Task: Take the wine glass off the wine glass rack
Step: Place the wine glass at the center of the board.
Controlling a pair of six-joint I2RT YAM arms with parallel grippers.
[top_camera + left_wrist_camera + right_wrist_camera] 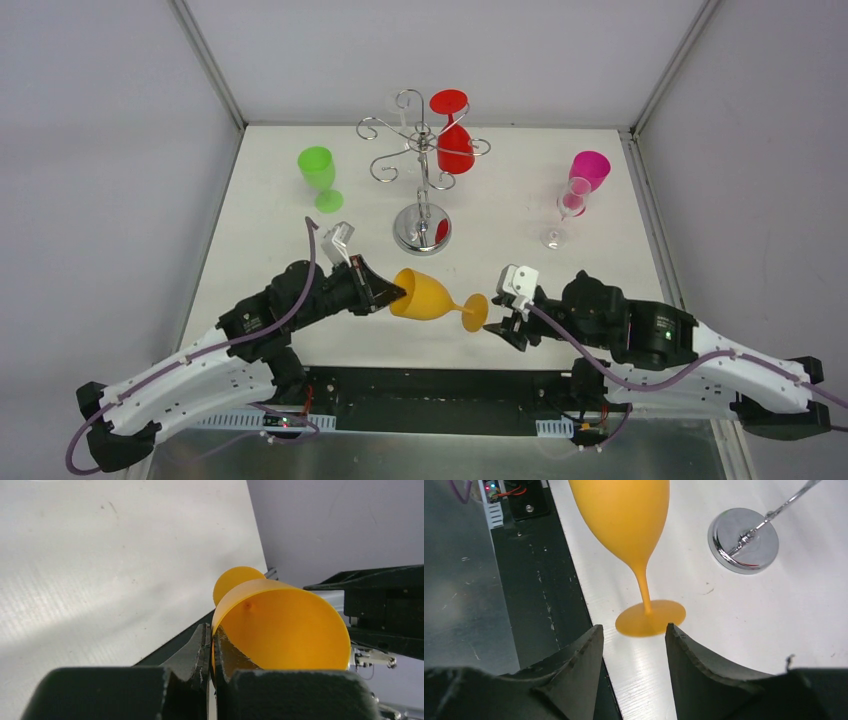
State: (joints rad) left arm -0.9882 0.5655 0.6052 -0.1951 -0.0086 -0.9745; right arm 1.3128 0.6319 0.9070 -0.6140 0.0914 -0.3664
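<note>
The orange wine glass (pixel 430 295) lies on its side in the air over the table's near edge, its foot toward the right arm. My left gripper (pixel 395 292) is shut on its rim: in the left wrist view one finger is inside the bowl (pixel 285 630) and one outside, gripper (pixel 214 635). My right gripper (pixel 500 325) stands open just behind the foot and touches nothing; in the right wrist view the orange glass (pixel 624 520) hangs ahead of the gripper (pixel 634 627). The chrome wine glass rack (pixel 424 150) stands at the back centre with a red glass (pixel 455 145) hanging on it.
A green glass (pixel 320 175) stands at the back left. A pink glass (pixel 588 172) and a clear glass (pixel 562 215) stand at the right. The rack's round mirrored base (pixel 744 540) sits close beyond the orange glass. A black rail (pixel 440 395) runs along the table's near edge.
</note>
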